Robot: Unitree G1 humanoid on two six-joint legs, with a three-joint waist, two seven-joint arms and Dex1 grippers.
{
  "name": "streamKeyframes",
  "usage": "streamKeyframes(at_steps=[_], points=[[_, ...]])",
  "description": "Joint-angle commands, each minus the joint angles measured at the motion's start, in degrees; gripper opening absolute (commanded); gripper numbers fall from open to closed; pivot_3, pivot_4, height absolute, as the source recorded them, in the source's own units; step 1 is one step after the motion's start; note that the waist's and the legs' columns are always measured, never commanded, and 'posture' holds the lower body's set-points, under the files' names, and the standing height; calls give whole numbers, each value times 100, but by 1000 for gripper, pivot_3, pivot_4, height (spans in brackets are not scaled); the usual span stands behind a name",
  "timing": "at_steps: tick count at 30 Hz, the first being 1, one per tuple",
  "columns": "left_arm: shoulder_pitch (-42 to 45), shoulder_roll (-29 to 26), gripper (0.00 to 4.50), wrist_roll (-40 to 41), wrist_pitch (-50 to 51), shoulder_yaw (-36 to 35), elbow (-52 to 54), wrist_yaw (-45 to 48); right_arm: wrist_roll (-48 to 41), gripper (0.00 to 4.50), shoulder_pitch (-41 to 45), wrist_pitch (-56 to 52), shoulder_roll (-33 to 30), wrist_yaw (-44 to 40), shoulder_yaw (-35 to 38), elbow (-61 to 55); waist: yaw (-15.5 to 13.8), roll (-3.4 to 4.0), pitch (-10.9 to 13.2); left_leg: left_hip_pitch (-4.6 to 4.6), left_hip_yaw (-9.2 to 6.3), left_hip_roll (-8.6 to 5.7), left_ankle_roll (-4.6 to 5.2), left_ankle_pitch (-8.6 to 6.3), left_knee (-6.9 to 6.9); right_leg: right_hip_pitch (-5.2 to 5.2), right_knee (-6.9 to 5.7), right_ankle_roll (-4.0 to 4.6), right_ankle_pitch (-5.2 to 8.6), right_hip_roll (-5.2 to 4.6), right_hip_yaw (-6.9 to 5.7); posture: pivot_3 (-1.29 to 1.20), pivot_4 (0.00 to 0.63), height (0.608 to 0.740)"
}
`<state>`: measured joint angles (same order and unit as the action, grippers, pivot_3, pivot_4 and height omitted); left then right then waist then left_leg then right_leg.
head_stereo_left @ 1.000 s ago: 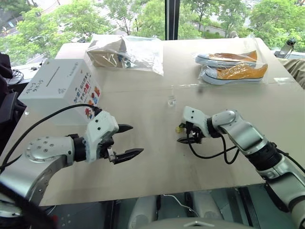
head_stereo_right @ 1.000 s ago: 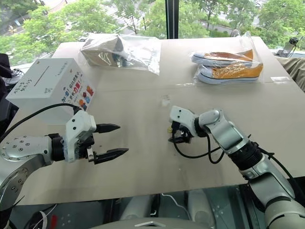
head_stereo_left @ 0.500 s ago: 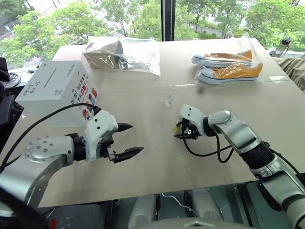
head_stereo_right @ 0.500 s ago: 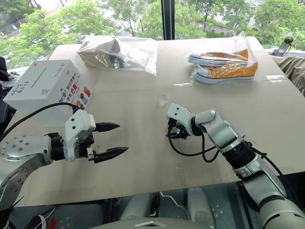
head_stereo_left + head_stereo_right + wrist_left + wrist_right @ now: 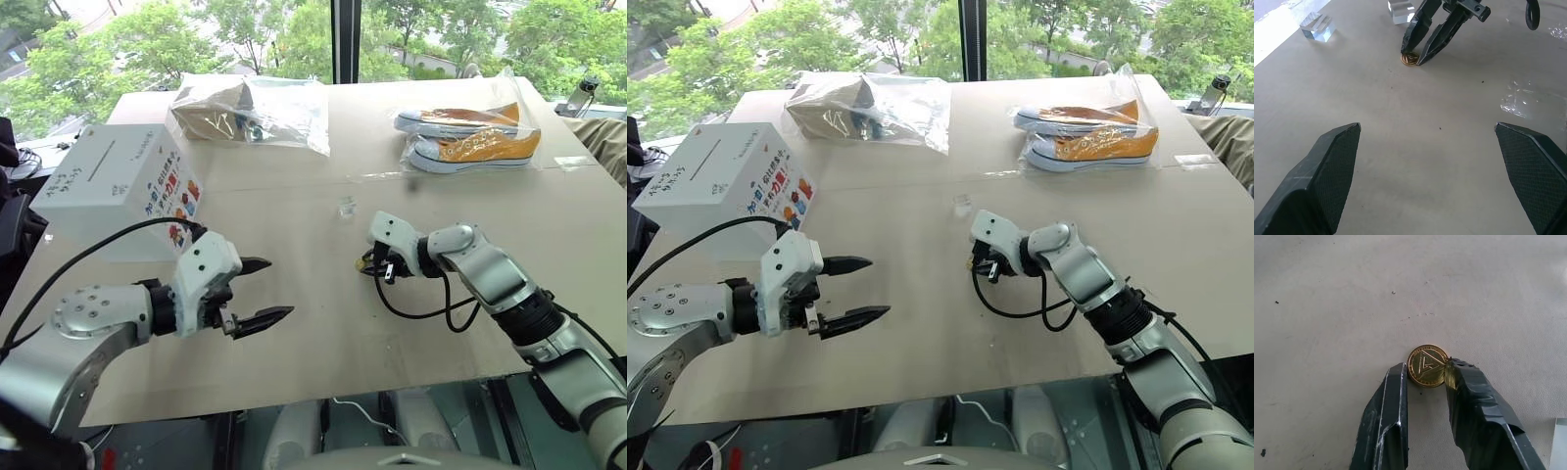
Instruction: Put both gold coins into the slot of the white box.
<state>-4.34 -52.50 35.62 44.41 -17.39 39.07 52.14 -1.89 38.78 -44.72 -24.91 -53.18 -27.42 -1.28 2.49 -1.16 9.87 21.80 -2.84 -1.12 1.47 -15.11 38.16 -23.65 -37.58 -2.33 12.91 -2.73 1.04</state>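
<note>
Coins: I count one gold coin point(image 5: 1426, 365) lying flat on the table point(image 5: 323, 323), embossed with a triangle.
Holders: two clear plastic holders point(image 5: 1318, 28) sit near it.
Box: one white box point(image 5: 113, 191) at the table's left edge, slot point(image 5: 102, 162) on top; its printed lettering is unreadable to me.
Bags: two clear bags, one holding orange sneakers point(image 5: 475, 135).
Right gripper point(image 5: 1426, 374): angled down, fingertips narrowed against the coin's edges.
Left gripper point(image 5: 263, 290): hovering, fingers spread wide, empty.
</note>
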Motion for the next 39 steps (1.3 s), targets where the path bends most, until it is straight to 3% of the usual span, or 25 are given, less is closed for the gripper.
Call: streamKeyframes(at_steps=[1, 7, 14, 23, 27, 39], points=[[77, 286, 4500, 366, -109, -170, -67, -80, -165, 611, -64, -81, 125, 93, 195, -73, 1, 1, 2, 0, 0, 1, 0, 0, 0, -1, 0, 0, 0, 0, 0, 0, 150, 740], [200, 1678, 4500, 1499, 8, -407, -790, -664, -486, 611, -97, 121, 214, 56, 525, -458, -11, 11, 17, 16, -5, 1, 0, 0, 0, -8, 5, -19, -13, -2, -5, 0, 150, 740], [300, 2175, 4500, 1567, -22, -19, -1080, -1070, -658, 611, -281, 875, 269, 27, 650, -700, -69, 14, 19, 49, -36, -8, -3, -1, -9, -16, 41, -19, -15, -15, -15, 0, 150, 740], [816, 2947, 4500, 1982, 36, 104, -1450, -1856, -380, 611, -364, 2973, 507, 100, 553, -443, -160, 14, 19, 88, -52, -21, -10, 2, -10, -40, 61, -19, -17, -25, -29, 0, 150, 740], [844, 3009, 2834, 2070, 58, 191, -1424, -1955, -331, 611, -337, 3414, 709, 198, 576, -332, -168, 14, 19, 89, -53, -22, -30, 13, -10, -40, 61, -19, -17, -24, -31, 0, 150, 740], [1002, 3185, 2834, 2363, 3, 211, -1364, -2287, 102, 611, -340, 4596, 809, 315, 522, 93, -173, 14, 19, 90, -54, -26, -34, 16, -10, -40, 61, -19, -17, -23, -31, 0, 150, 740]])
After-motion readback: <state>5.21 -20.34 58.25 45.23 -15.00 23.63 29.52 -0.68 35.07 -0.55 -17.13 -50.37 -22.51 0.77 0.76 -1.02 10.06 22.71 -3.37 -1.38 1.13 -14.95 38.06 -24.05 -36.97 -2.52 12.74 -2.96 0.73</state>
